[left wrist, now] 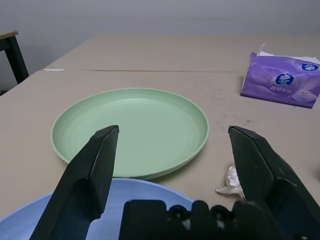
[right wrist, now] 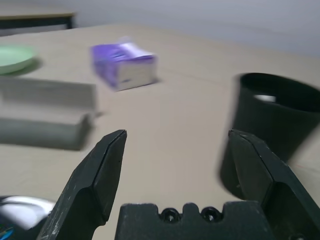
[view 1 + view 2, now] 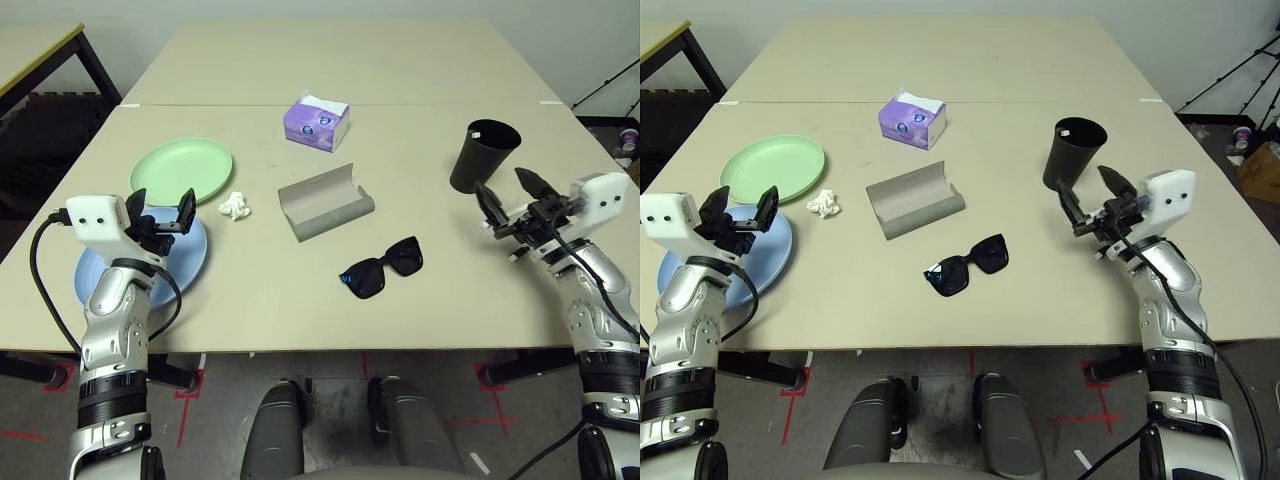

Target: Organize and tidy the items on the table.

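The left gripper hangs with its 2 black fingers spread wide and nothing between them, above the far edge of the blue plate. Just ahead of it lies the green plate, its near rim touching or overlapping the blue one. A crumpled white tissue sits just beside that gripper on its inner side, close to the green plate's rim.

The right gripper is likewise released, fingers apart and empty, pointing toward the middle of the table. The black cup stands upright just beyond and beside its fingertips, apart from them; something pale shows inside it in the right wrist view, too blurred to name.

Between the 2 grippers, the grey glasses case lies open, nearer the left gripper than the right. The black sunglasses rest lenses up, nearer the robot than the case and well apart from both grippers.

Farther off, past the case, a purple tissue pack sits just short of the tabletop seam. It carries a round blue emblem with white lettering that cannot be made out, and white tissue pokes from its top.
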